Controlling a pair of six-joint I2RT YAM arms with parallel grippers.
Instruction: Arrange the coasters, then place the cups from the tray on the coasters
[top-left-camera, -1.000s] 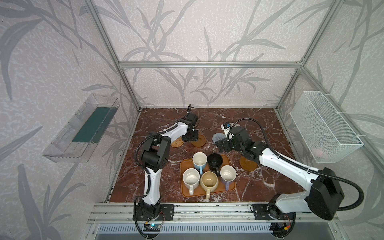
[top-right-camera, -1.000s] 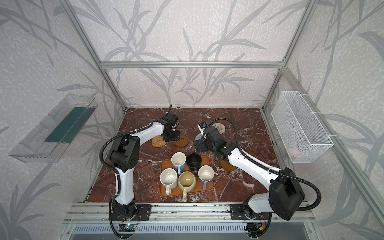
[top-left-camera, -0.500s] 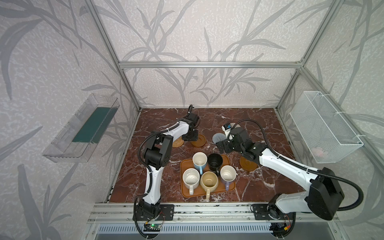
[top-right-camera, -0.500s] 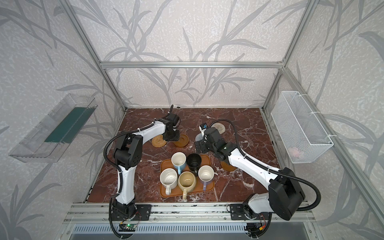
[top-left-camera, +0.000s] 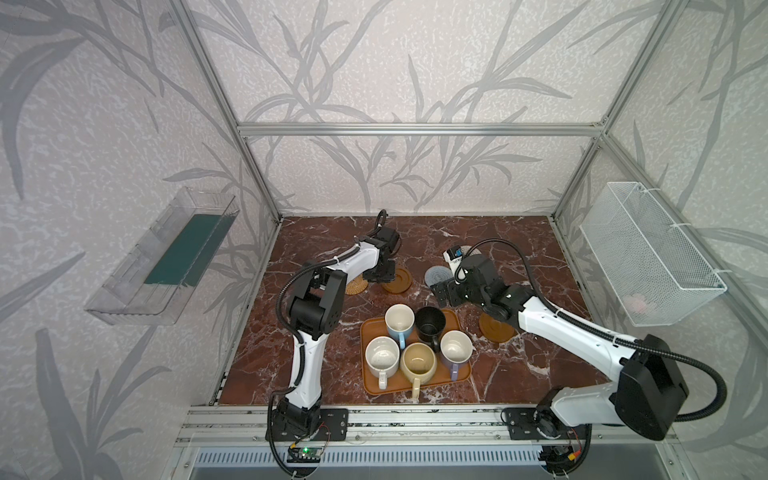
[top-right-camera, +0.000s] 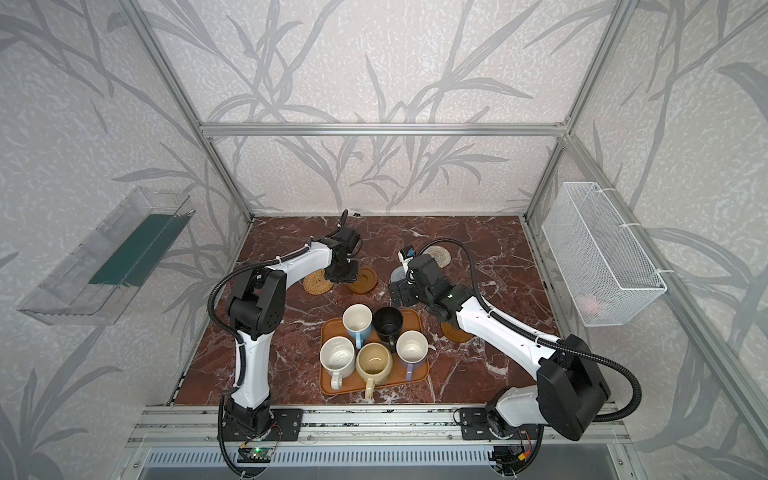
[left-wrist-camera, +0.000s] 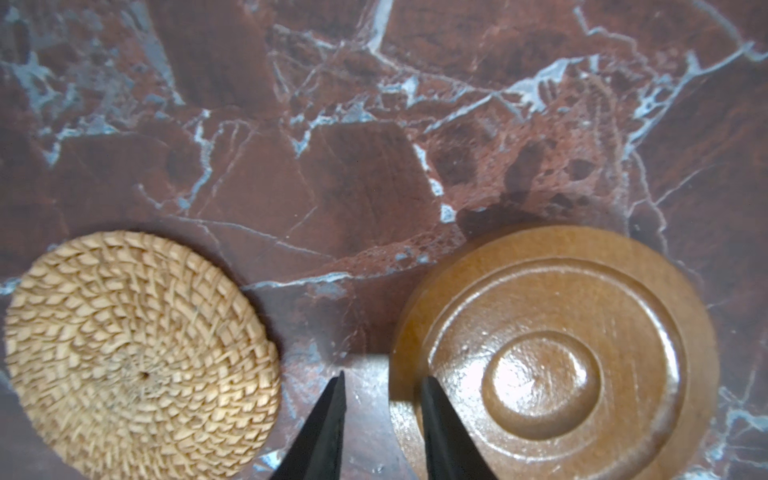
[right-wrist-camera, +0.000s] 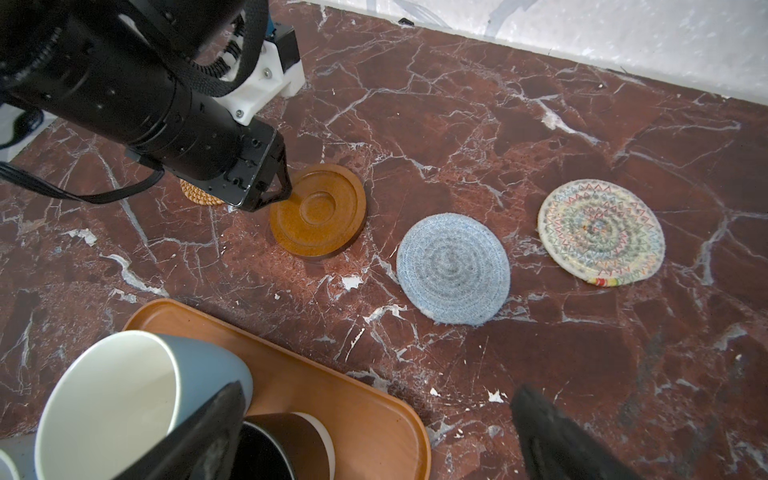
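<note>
My left gripper stands low over the brown coaster, jaws narrow, one finger on its rim and the other on the marble just outside, a small gap showing. The rattan coaster lies beside it. Grey-blue and cream coasters continue the row; a second brown coaster lies half under the right arm. Several cups stand on the tray: light blue, black, speckled white, beige, lavender. My right gripper hangs wide open, empty, above the tray's far corner.
A clear plastic bin hangs on the left wall and a white wire basket on the right wall. Aluminium frame posts bound the marble floor. The right arm's cable arches over the cream coaster.
The left gripper's jaws have narrowed around the brown coaster's rim while staying in place. The right arm and the cups have not visibly moved.
</note>
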